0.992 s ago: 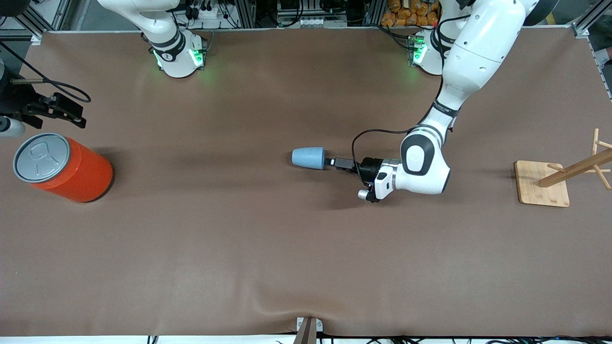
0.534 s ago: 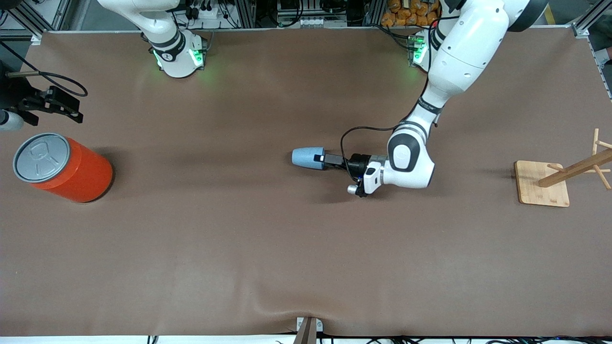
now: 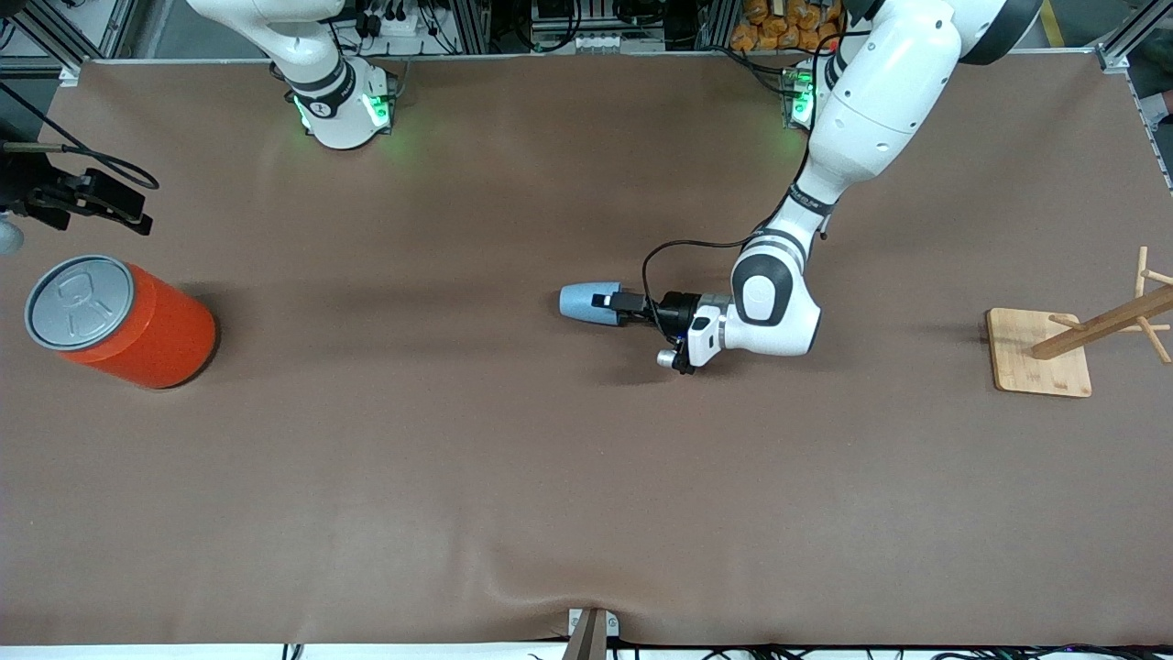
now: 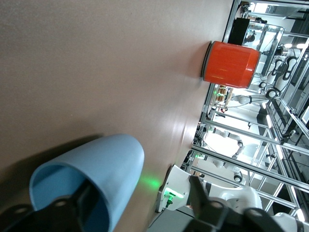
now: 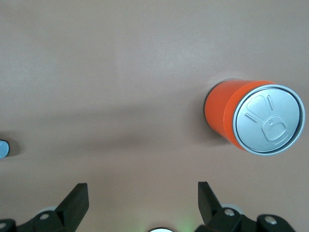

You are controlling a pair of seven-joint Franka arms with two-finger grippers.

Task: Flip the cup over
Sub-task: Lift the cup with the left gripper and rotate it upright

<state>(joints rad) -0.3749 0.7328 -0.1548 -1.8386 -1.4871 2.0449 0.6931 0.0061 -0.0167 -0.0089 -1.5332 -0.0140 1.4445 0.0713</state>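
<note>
Moving closer than before, the left pincer (image 3: 607, 303) now has one finger inside the cup (image 3: 581, 303) and one outside, so it is spread around the cup's wall. That blue cup lies on its side in the middle of the front view, on the brown table (image 3: 513, 477). At the left edge of that view, the right pincer (image 3: 117, 206) waits with fingers spread, up in the air just above the orange can (image 3: 119, 322).
</note>
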